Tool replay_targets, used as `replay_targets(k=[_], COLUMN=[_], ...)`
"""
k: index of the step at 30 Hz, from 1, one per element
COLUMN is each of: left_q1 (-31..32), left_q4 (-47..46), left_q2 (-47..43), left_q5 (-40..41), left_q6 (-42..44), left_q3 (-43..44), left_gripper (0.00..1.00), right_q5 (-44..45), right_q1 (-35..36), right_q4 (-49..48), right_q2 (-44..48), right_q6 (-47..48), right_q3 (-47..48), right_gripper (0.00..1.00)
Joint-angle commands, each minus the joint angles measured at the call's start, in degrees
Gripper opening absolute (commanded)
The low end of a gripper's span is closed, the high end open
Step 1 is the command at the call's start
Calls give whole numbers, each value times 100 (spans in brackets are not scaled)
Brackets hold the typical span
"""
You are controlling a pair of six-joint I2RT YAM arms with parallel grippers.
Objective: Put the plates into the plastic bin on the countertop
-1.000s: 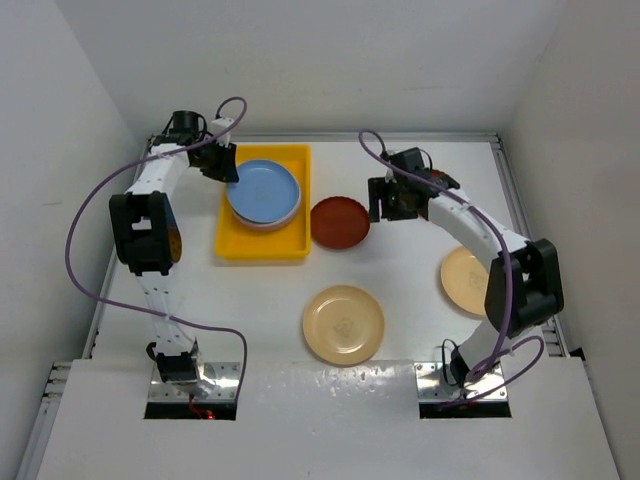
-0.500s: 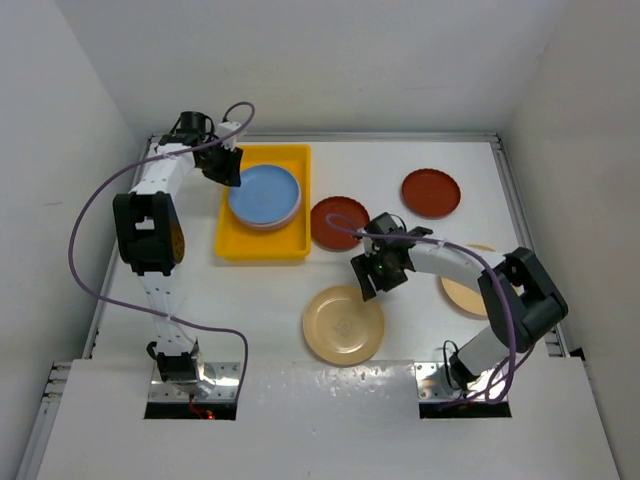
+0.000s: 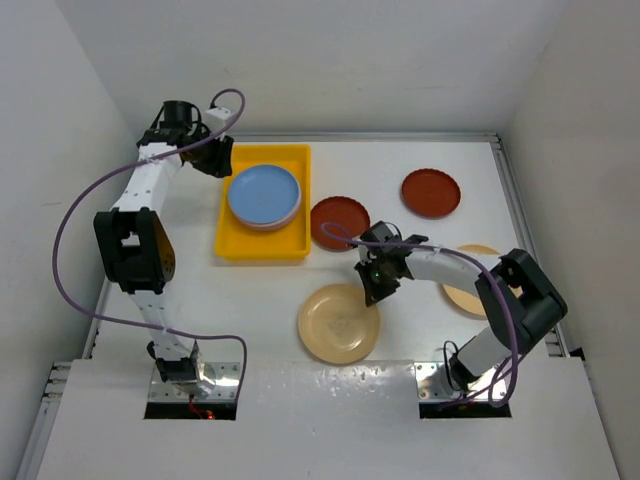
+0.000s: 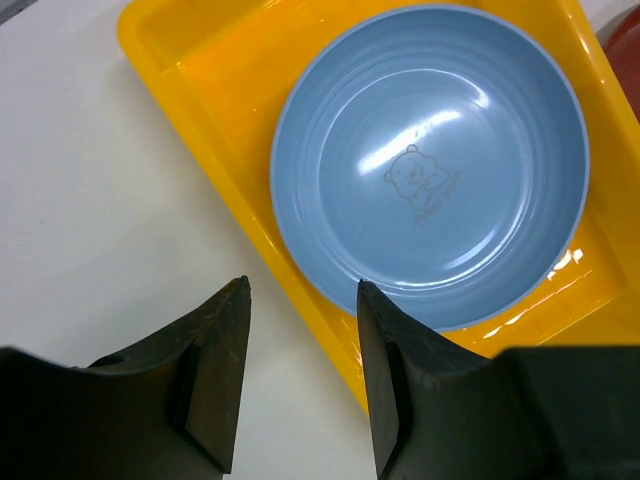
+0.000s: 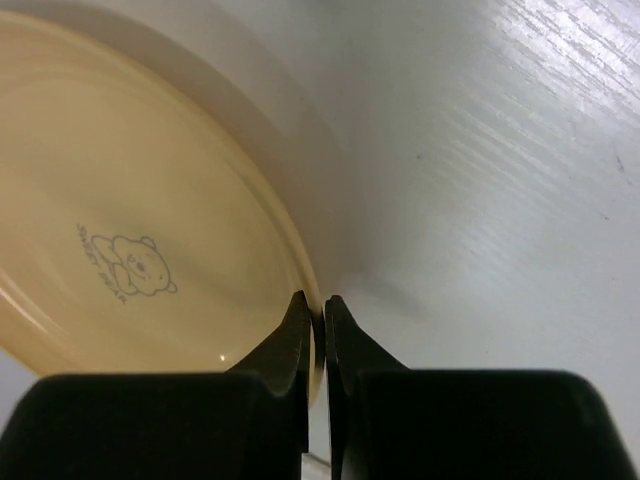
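A blue plate [image 3: 264, 194] [image 4: 430, 160] lies on top of other plates in the yellow plastic bin [image 3: 232, 243] [image 4: 200, 70]. My left gripper [image 3: 215, 158] [image 4: 303, 292] hovers open over the bin's far-left wall, with nothing between its fingers. A tan-yellow plate [image 3: 336, 324] [image 5: 130, 230] sits on the white countertop [image 3: 260, 300], tilted up at its right edge. There my right gripper [image 3: 374, 292] [image 5: 317, 305] is shut on its rim. Two dark red plates [image 3: 335, 222] [image 3: 431, 193] lie right of the bin. My right arm partly hides a second tan-yellow plate [image 3: 463, 295].
White walls and thin metal rails [image 3: 520, 210] close in the countertop. The nearer dark red plate sits close to the bin's right wall. A purple cable [image 3: 70, 250] loops off my left arm.
My right arm swung from the dark red plate down to the tan-yellow plate and shut on its rim, nudging it left. My left gripper opened a little and pulled back from the bin.
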State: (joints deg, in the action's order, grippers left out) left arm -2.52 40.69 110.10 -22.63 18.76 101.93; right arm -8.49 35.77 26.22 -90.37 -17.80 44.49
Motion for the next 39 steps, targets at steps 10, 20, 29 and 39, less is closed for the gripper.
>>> replay_targets(k=[10, 20, 29, 39], left_q1=[-626, -1180, -1365, -1426], left_q4=[9, 9, -157, -281], left_q2=[-357, -525, -754, -754], left_q5=[-13, 171, 259, 92], left_q6=[-171, -409, -294, -436], left_q3=[-244, -472, -894, -1008], left_gripper=[49, 49, 49, 49], right_q5=[-1243, -57, 550, 805], right_q1=[71, -184, -387, -325], right_q4=[1948, 1957, -478, -513], right_q2=[793, -3072, -4163, -4797], right_q6=[717, -1101, -2894, -3125], right_q3=[3088, 8138, 7942, 8093], right_gripper=[0, 0, 0, 0])
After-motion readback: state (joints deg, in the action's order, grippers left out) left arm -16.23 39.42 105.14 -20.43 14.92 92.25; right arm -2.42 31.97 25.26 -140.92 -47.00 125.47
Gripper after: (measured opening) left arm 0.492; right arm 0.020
